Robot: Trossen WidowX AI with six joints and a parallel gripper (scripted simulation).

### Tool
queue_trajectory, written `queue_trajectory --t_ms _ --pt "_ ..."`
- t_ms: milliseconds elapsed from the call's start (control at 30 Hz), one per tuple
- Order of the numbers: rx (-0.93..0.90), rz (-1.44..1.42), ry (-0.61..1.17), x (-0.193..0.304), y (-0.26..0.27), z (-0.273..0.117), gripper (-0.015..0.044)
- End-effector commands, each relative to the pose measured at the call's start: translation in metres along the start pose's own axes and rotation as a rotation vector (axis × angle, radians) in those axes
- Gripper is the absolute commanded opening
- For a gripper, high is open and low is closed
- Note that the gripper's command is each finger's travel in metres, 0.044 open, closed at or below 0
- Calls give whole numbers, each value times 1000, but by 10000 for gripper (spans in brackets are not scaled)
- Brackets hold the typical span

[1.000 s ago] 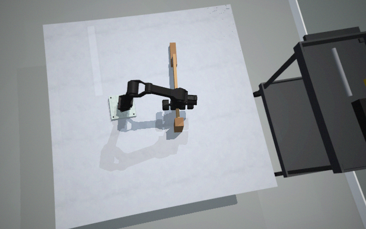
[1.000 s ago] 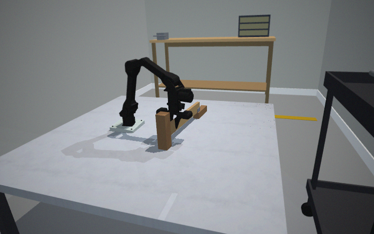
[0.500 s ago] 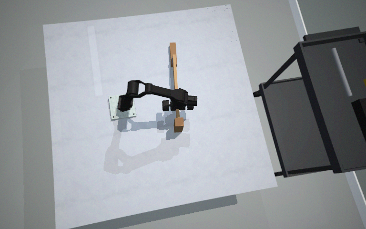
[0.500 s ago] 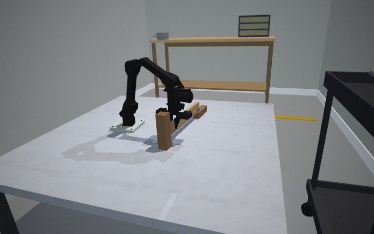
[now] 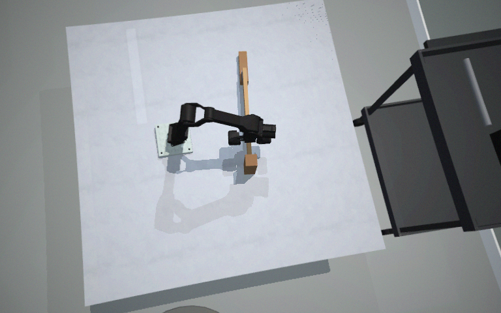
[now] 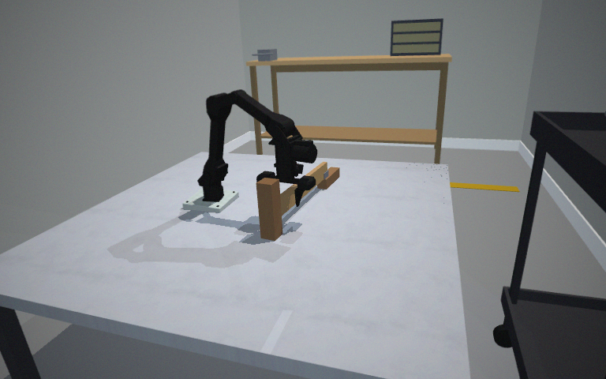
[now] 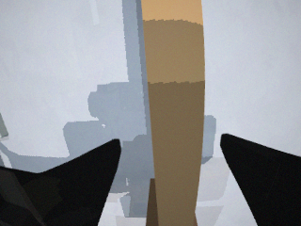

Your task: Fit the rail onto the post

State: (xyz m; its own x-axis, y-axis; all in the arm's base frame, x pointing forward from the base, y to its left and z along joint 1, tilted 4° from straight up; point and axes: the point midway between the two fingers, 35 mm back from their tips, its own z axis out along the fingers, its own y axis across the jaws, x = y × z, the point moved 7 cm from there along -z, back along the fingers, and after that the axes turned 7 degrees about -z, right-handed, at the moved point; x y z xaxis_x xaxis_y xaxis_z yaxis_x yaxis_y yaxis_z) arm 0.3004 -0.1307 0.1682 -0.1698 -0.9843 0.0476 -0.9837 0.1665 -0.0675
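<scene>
The long rail [image 5: 245, 96] [image 6: 318, 173] [image 7: 176, 118] runs from the low footboard block [image 5: 242, 58] [image 6: 331, 178] to the short upright post [image 5: 250, 160] [image 6: 270, 210]. Its far end is at the grey bracket [image 6: 325, 174]. Its near end stands off the table at the post and looks about level. No gap shows there, but the post partly covers the joint in the exterior view. No pegs show. My gripper [image 5: 249, 139] [image 7: 171, 142] is open near the post, pointing down, one finger on each side of the rail with space between each fingertip and the rail in the wrist view.
The arm's pale base plate [image 5: 160, 147] [image 6: 192, 206] is on the table left of the rail. A dark cart [image 5: 398, 165] [image 6: 554, 321] stands beyond the table's right edge. A wooden shelf bench [image 6: 348, 60] stands at the back wall, away from the table.
</scene>
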Motion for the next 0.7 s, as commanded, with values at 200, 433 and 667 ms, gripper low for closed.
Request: queue_trajectory --t_ms 200,433,667 --pt "2 0 1 -7 -1 -7 440" --pt "9 -2 1 -30 -3 -30 440" --pt "9 -2 1 -30 -3 -30 440"
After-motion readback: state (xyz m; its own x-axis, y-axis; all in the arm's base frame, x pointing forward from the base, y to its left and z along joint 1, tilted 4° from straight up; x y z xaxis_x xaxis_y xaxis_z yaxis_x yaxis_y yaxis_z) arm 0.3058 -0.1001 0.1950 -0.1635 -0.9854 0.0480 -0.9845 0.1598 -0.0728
